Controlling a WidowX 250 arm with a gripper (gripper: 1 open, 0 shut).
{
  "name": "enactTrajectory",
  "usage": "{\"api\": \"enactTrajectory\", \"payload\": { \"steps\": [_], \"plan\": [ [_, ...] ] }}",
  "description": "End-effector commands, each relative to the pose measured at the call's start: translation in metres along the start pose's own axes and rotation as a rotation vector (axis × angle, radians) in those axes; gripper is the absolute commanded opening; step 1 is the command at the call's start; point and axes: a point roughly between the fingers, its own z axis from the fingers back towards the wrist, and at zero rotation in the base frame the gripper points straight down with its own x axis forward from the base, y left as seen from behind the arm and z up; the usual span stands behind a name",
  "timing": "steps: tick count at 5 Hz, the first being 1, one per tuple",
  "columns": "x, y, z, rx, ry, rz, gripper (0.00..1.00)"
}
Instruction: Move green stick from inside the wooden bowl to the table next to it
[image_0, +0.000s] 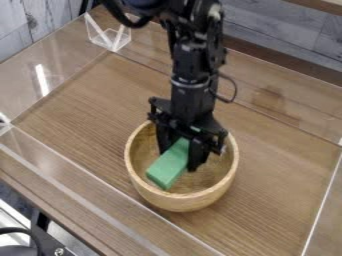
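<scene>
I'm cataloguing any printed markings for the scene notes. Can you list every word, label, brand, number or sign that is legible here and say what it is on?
None: no readable text shows in this view.
The gripper, shut on the green stick over the wooden bowl, shows no legible label.
The table and its clear acrylic walls carry only wood grain and reflections, no print.

Bright green stick (171, 164) tilts above the light wooden bowl (144, 187), which sits on the brown table (80, 110)
</scene>
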Motion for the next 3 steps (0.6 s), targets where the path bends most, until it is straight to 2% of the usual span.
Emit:
{"api": "enactTrajectory", "payload": {
  "steps": [1,2,3],
  "plan": [
    [0.010,0.001,0.046,-0.023,-0.122,0.016,0.00],
    [0.016,0.013,0.083,-0.048,-0.195,0.071,0.00],
    [0.018,0.031,0.107,-0.057,-0.251,0.099,0.00]
  ]
}}
